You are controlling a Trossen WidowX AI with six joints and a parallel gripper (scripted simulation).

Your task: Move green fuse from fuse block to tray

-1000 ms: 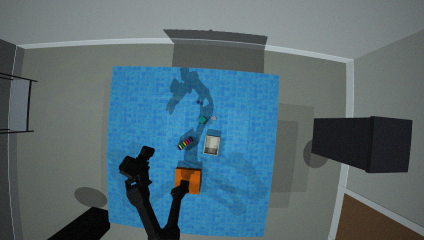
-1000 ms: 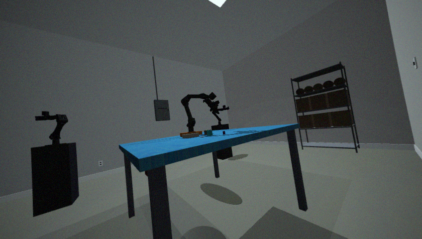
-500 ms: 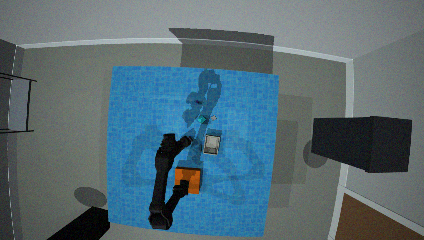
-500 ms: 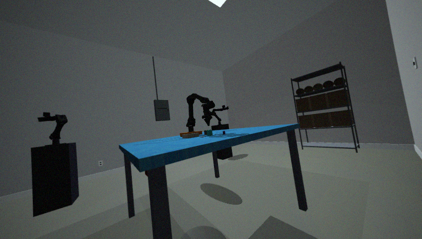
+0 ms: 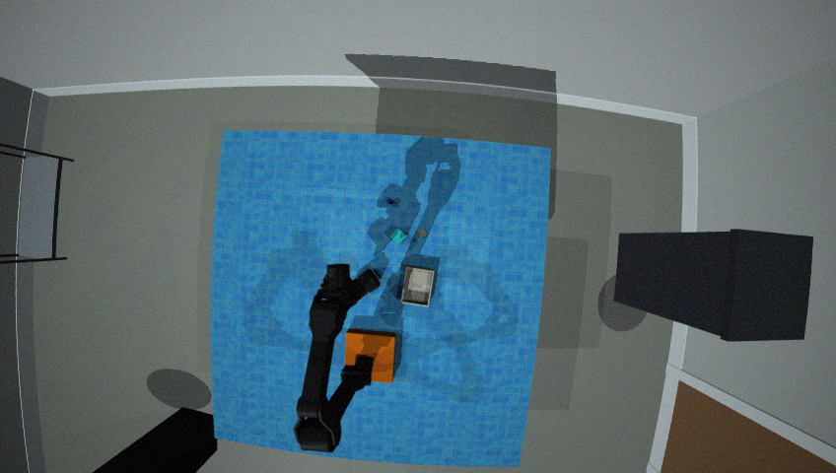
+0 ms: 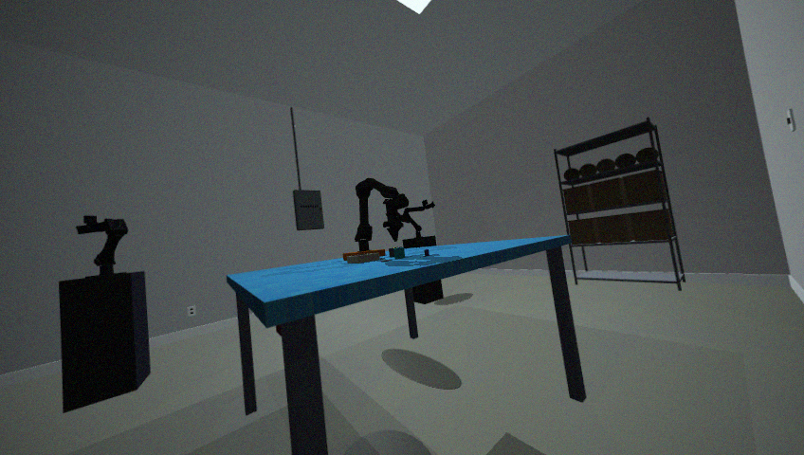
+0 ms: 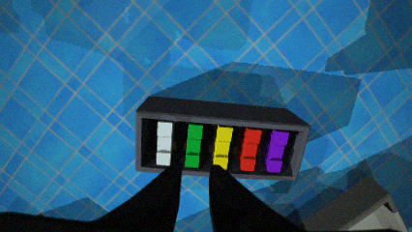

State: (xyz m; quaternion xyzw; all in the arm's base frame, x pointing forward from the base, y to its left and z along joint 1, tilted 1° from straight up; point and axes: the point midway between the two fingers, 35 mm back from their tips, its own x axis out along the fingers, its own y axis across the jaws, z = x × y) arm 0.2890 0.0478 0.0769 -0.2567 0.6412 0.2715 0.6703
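The dark fuse block (image 7: 218,106) lies below my gripper in the wrist view, with its fuses in a row. The green fuse (image 7: 193,146) stands in it, second from the left, between the white fuse (image 7: 164,143) and the yellow fuse (image 7: 222,147). My gripper (image 7: 195,171) (image 6: 394,239) is partly open and empty, pointing down above the block. Its fingertips appear just below the green fuse's lower end in the wrist view. The tray (image 5: 416,304) (image 7: 345,208) lies beside the block. In the top view the arm hides the block.
The red fuse (image 7: 250,150) and purple fuse (image 7: 277,151) stand to the right of the yellow one. A teal box (image 5: 398,236) (image 6: 398,252), a small brownish block (image 5: 422,233) and a small purple thing (image 5: 389,201) lie beyond the tray. An orange plate (image 5: 383,371) is under the arm's base.
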